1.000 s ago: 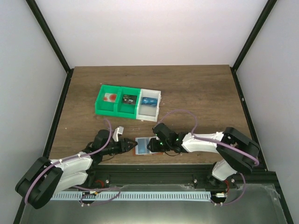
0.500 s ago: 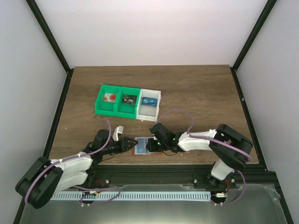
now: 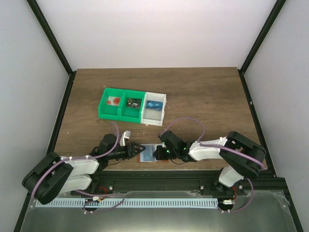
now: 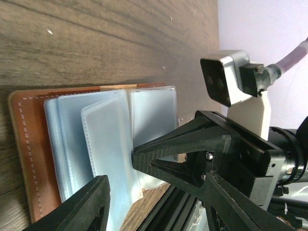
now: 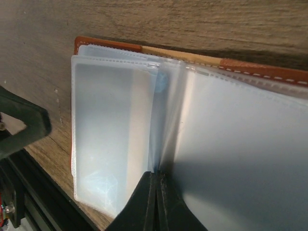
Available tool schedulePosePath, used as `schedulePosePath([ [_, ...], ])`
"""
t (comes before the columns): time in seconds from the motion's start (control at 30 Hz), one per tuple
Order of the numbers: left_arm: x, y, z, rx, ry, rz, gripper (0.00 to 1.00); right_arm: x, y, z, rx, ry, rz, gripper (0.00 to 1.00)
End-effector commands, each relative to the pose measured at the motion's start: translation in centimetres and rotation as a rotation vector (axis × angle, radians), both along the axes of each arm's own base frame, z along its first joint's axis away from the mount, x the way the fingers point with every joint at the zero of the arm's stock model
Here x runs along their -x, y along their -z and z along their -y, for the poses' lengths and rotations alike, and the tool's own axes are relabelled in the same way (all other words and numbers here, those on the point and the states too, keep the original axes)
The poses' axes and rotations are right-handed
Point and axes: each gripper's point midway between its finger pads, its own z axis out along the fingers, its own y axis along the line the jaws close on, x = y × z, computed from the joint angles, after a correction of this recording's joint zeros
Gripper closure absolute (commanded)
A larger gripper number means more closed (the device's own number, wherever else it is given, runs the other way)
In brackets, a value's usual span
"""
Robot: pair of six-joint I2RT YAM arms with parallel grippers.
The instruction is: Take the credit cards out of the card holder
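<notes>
Here, open card holder (image 4: 29, 144) between half-parted, empty left end effector (image 3: 139, 147) and closed right end effector (image 5: 156, 183).

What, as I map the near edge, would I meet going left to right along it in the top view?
The left tool, card holder, right arm; the right tool overlaps the holder, so omitted.

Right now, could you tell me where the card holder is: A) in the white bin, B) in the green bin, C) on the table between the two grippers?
C: the card holder lies open on the table, flanked by the left gripper and the right gripper.
</notes>
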Motion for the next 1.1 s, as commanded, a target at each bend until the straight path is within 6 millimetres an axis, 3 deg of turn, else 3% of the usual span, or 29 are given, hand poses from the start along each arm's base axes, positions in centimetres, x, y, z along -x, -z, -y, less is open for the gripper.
schedulePosePath([
  [0.0,0.0,-0.8,1.1,0.045,0.03,0.018,0.44,1.0,0.5,-0.4,-0.029,-0.02,-0.037,1.0],
  [0.27,0.2,0.0,1.5,0.046,0.038,-0.004,0.45,1.2,0.5,-0.1,-0.035,-0.012,-0.043,1.0],
  [0.53,0.3,-0.7,1.7,0.055,0.051,0.014,0.45,1.4,0.6,0.2,-0.041,-0.001,-0.048,1.0],
  [1.07,0.0,0.7,0.5,-0.04,0.005,0.032,0.42,1.5,0.5,0.2,-0.049,-0.003,-0.05,1.0],
])
